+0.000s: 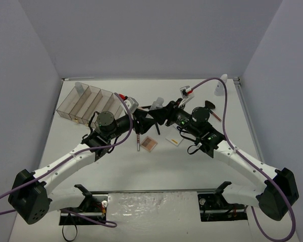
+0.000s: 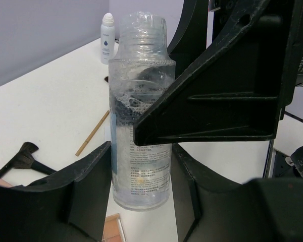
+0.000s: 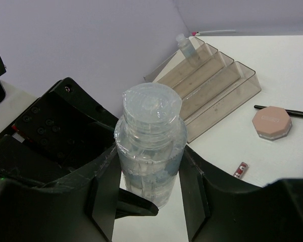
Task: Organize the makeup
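Note:
A clear bottle (image 2: 140,166) with foamy liquid and a wrapped cap (image 3: 150,106) hangs above the table between both grippers. My left gripper (image 2: 141,148) has its fingers against the bottle's lower sides. My right gripper (image 3: 149,154) grips it just under the shoulder, and one of its fingers (image 2: 217,101) crosses in front in the left wrist view. In the top view the grippers meet at mid-table, left (image 1: 144,121) and right (image 1: 159,115). A pink-brown palette (image 1: 149,143), a square pad (image 1: 174,140) and a pencil (image 1: 138,141) lie below them.
The clear organizer tray (image 3: 217,85) stands at the far left, with a small bottle (image 3: 184,45) at its back end. Near it lie a pink compact (image 3: 271,122), a thin brush (image 3: 283,111) and a red tube (image 3: 241,169). A white bottle (image 2: 107,38), a brown pencil (image 2: 92,133) and a brush (image 2: 22,156) are on the right.

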Available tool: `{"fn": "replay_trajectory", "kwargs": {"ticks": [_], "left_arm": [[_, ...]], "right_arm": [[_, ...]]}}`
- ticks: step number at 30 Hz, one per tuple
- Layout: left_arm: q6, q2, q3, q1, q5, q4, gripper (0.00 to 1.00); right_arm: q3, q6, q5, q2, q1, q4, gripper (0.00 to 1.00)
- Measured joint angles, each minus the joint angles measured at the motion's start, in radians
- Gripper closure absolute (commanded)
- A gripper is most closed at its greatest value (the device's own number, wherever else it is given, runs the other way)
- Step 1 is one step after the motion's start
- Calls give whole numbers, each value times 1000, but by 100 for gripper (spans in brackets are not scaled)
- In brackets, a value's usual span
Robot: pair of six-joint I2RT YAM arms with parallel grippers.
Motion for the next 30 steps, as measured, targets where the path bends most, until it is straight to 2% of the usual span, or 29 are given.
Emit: {"fn": "replay_trajectory", "kwargs": {"ticks": [2, 4, 6, 8, 13, 19, 24, 30], "left_arm": [[0, 0, 0, 0, -1, -1, 77], [-1, 0, 0, -1, -2, -7, 65], [-1, 0, 0, -3, -6, -23, 37], [0, -4, 3, -4, -16, -55, 28], [9, -66, 38, -4, -61, -267, 26], [25, -187, 127, 43, -44, -480, 25], [27, -176, 240, 67, 52, -534, 28], [73, -40, 373, 68, 245, -610, 33]], "right_arm": [[0, -5, 0, 0, 1, 0, 99], [0, -15, 0, 0, 3, -2, 100], [-1, -32, -1, 0, 5, -13, 100], [-1, -62, -1, -2, 9, -34, 100], [-12, -231, -3, -31, 19, -132, 100], [-79, -435, -62, -89, 19, -155, 100], [-97, -538, -190, -78, 20, -155, 100], [-96, -609, -358, -47, 20, -156, 100]]}}
